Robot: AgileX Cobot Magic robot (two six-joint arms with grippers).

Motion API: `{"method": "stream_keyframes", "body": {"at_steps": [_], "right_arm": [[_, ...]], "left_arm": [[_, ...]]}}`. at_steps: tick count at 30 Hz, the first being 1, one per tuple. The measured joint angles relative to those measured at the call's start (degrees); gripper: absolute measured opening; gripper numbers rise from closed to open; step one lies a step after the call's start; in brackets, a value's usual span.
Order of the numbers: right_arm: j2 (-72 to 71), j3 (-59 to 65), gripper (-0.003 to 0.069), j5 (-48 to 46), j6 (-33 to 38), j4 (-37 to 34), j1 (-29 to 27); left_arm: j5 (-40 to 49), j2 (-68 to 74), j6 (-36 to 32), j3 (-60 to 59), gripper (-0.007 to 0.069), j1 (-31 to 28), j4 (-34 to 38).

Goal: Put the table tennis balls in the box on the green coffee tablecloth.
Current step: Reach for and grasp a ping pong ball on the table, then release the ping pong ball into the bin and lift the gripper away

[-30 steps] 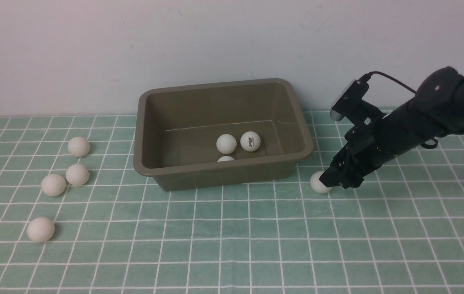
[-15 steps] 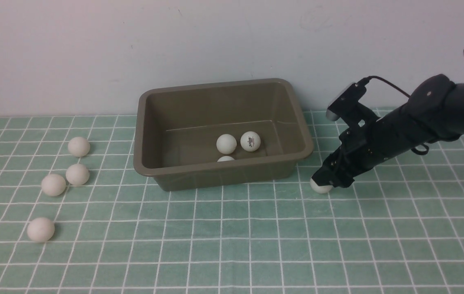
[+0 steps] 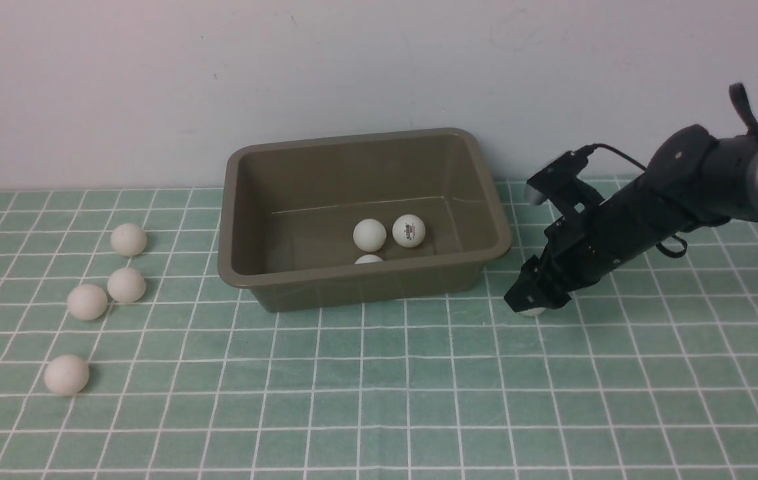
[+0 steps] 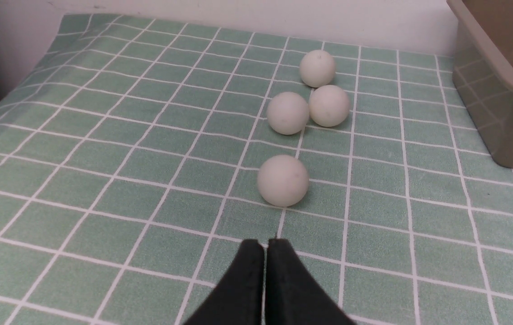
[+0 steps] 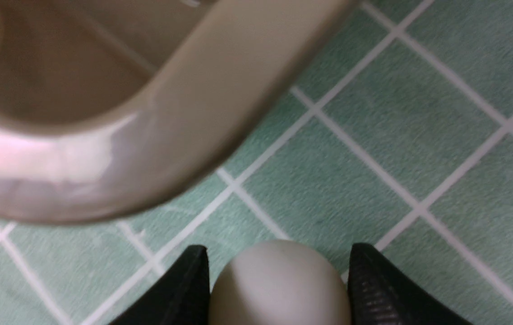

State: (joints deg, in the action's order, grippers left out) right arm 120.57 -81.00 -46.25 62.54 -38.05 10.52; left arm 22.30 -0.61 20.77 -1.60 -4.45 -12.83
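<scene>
The olive-brown box stands on the green checked tablecloth and holds three white table tennis balls. Several more balls lie on the cloth left of the box; they also show in the left wrist view. My right gripper is low by the box's front right corner, shut on one ball that sits between its fingers; only a sliver of it shows in front. My left gripper is shut and empty, well short of the nearest ball.
A plain white wall runs along the back, close behind the box. The box's rounded corner is very near my right gripper. The box's side wall is to one side of the loose balls.
My right gripper has moved left and down over the ball by the box's corner, so the ball is now almost hidden between its fingers. The other balls have not moved.
</scene>
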Motion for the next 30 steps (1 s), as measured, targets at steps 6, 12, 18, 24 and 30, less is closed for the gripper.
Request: {"method": "stream_keyframes", "body": {"at_steps": [6, 12, 18, 24, 30], "right_arm": [[0.0, -5.2, 0.0358, -13.8, -8.3, 9.6, 0.0], [-1.9, -15.7, 0.0358, -23.0, -22.2, 21.4, 0.0], [-4.1, -30.7, 0.0358, -24.1, -26.4, 13.9, 1.3], [-1.5, -35.1, 0.0358, -16.6, -25.9, 9.9, 10.0], [3.4, -35.1, 0.0358, -10.0, -30.8, 17.5, 14.5]], "left_arm": [[0.0, 0.0, 0.0, 0.0, -0.0012, 0.0, 0.0], [0.0, 0.0, 0.0, 0.0, -0.0012, 0.0, 0.0], [0.0, 0.0, 0.0, 0.0, -0.0012, 0.0, 0.0], [0.0, 0.0, 0.0, 0.0, -0.0012, 0.0, 0.0], [0.0, 0.0, 0.0, 0.0, -0.0012, 0.0, 0.0]]}}
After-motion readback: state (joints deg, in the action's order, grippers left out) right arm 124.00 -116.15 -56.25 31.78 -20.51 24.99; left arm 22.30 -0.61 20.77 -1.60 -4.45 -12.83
